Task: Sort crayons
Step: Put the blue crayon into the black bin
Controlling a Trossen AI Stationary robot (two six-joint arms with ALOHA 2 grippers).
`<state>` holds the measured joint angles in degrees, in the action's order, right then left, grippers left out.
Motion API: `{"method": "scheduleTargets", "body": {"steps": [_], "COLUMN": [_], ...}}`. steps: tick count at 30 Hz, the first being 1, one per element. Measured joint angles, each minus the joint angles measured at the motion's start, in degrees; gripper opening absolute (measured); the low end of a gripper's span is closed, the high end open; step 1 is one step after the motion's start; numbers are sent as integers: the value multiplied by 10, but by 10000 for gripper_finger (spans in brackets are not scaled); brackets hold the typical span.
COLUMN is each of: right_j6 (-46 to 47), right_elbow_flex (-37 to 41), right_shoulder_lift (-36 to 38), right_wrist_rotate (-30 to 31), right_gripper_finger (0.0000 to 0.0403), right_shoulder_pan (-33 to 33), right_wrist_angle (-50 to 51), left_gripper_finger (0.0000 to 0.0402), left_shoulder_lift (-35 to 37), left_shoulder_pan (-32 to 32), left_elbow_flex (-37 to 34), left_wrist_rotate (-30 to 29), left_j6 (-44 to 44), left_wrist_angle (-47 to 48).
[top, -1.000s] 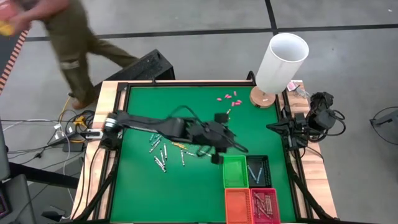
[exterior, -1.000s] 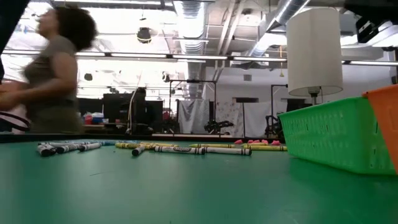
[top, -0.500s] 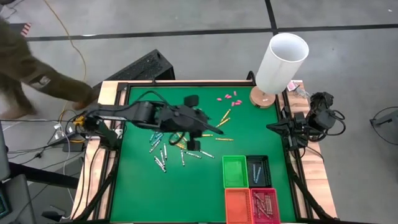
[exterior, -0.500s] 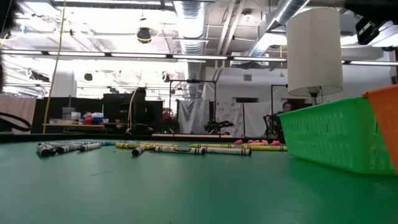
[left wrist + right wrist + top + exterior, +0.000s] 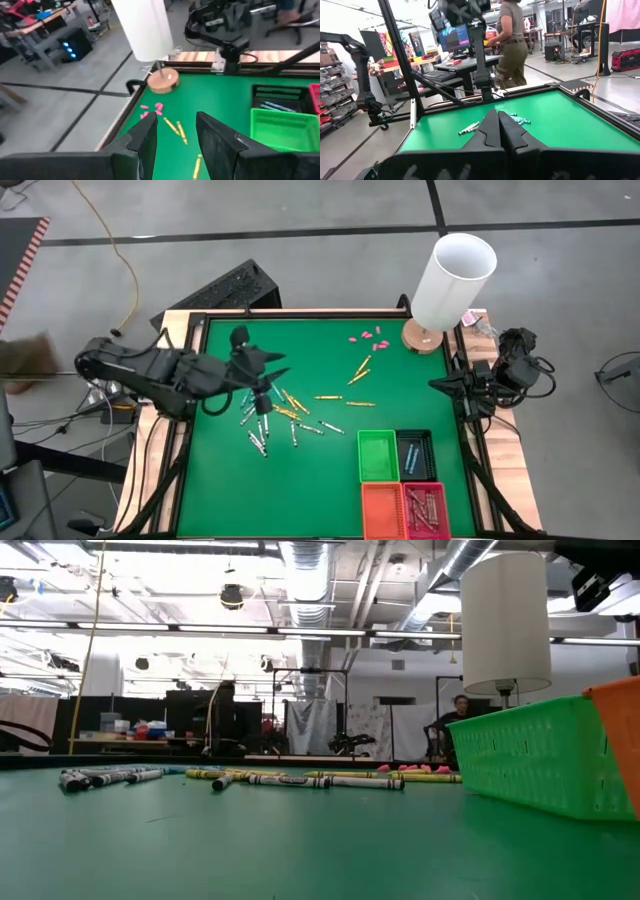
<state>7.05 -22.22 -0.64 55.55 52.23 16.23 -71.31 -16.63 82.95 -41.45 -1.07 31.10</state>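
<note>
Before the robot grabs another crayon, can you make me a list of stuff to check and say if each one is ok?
1. Left hand is empty with its fingers apart: ok.
2. Crayons are left loose on the green table to pick: ok.
3. Left hand is right above one crayon: cannot tell; it hangs over the pile's far edge.
4. Right hand is shut and parked at the table's right edge, out of the way: ok.
5. Green basket has room: ok, it looks empty from above.
6. No person is reaching over the table: ok.
</note>
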Motion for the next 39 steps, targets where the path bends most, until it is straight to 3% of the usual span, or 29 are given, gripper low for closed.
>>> {"method": "scheduleTargets", "body": {"steps": [7, 17, 22, 29, 39], "right_j6": [0, 0, 0, 0, 0], "right_elbow_flex": [0, 0, 0, 0, 0], "right_shoulder_lift": [0, 0, 0, 0, 0], "right_wrist_rotate": [0, 0, 0, 0, 0], "right_gripper_finger": [0, 0, 0, 0, 0], "right_shoulder_pan": [0, 0, 0, 0, 0], "right_wrist_angle": [0, -8, -11, -8, 0], "left_gripper_finger": [125, 125, 125, 125, 125], "left_shoulder_lift": [113, 147, 142, 152, 148], "left_shoulder_pan": [2, 2, 1, -17, -20], "left_elbow_flex": [-223, -376, -394, -394, -394], "left_wrist_rotate": [-12, -53, -75, -85, -77], "left_j6": [-30, -189, -267, -303, -500], "left_wrist_angle": [-196, -210, -219, -212, -37]}}
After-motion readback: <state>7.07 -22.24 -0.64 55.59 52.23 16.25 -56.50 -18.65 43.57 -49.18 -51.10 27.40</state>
